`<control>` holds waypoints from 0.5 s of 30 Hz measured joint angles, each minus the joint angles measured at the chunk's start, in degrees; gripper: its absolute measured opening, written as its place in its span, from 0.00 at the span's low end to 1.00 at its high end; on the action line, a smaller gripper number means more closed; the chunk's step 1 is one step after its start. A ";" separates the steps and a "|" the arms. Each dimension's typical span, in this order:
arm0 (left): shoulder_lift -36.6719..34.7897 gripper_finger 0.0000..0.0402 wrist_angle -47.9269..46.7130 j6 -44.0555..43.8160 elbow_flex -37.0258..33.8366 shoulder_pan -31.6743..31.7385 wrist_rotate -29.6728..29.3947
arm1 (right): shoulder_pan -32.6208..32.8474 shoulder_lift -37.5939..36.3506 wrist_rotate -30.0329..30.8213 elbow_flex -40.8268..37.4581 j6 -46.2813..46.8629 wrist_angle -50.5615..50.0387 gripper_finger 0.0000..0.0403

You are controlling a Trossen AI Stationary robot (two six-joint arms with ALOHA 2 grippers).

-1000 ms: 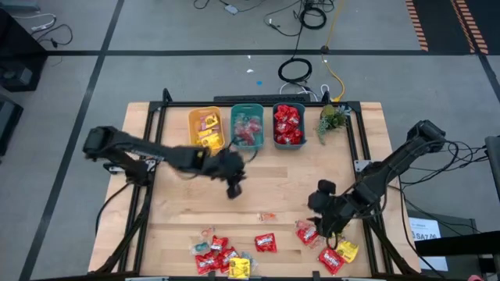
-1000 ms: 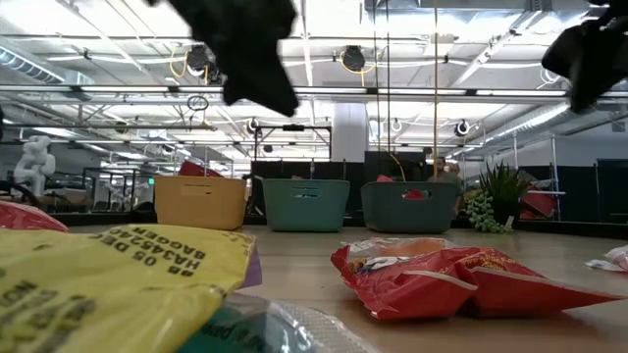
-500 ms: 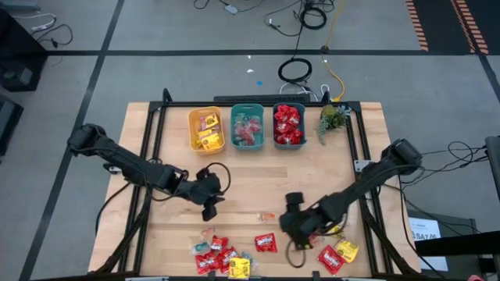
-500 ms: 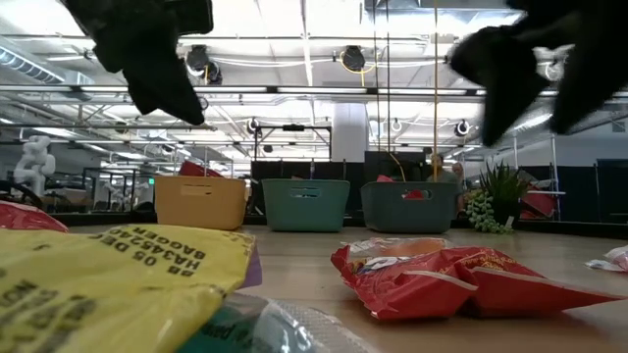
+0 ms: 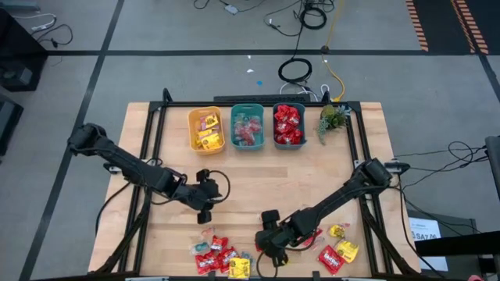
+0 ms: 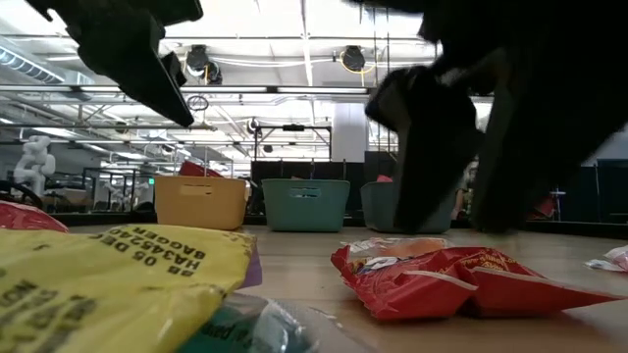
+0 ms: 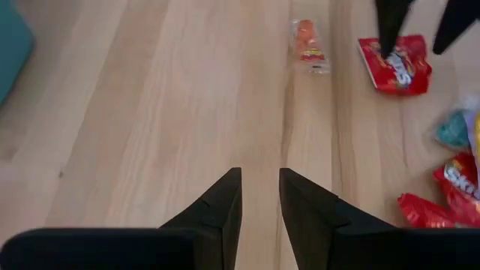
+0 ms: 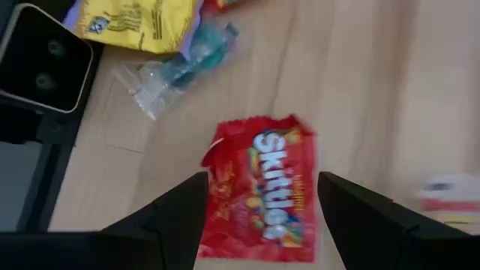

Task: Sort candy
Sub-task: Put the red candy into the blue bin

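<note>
A red candy packet (image 8: 261, 199) lies flat on the wood near the table's front edge. My right gripper (image 8: 262, 184) hangs open just over it, one finger on each side; I cannot tell whether they touch it. The low view shows that gripper (image 6: 476, 196) large behind the packet (image 6: 461, 279). My left gripper (image 7: 260, 176) is narrowly open over bare wood, left of centre (image 5: 205, 216), holding nothing. More candy lies in a front cluster (image 5: 219, 256) and at the right (image 5: 337, 251). A small orange piece (image 7: 307, 41) lies ahead of the left gripper.
Three bins stand in a row at the far edge: yellow (image 5: 205, 129), teal (image 5: 247, 126) and one with red packets (image 5: 288, 125). A small plant (image 5: 332, 117) stands right of them. A yellow packet (image 8: 139, 22) and a teal-wrapped piece (image 8: 180, 64) lie beside the low camera (image 8: 37, 60).
My right gripper has swung from the right side toward the table's left and near edge, come down and rolled, ending over the red packet. My left gripper has gone from the table's middle toward the near left and a little down, then held still.
</note>
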 joint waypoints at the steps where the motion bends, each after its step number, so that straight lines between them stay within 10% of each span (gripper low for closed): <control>1: 0.00 0.25 0.28 1.38 0.00 -0.36 -0.12 | -0.01 0.47 -0.29 -0.01 1.30 0.27 0.60; 15: -17.65 0.25 22.96 14.07 -19.75 1.63 4.21 | 0.58 4.83 1.88 0.28 15.02 0.01 0.42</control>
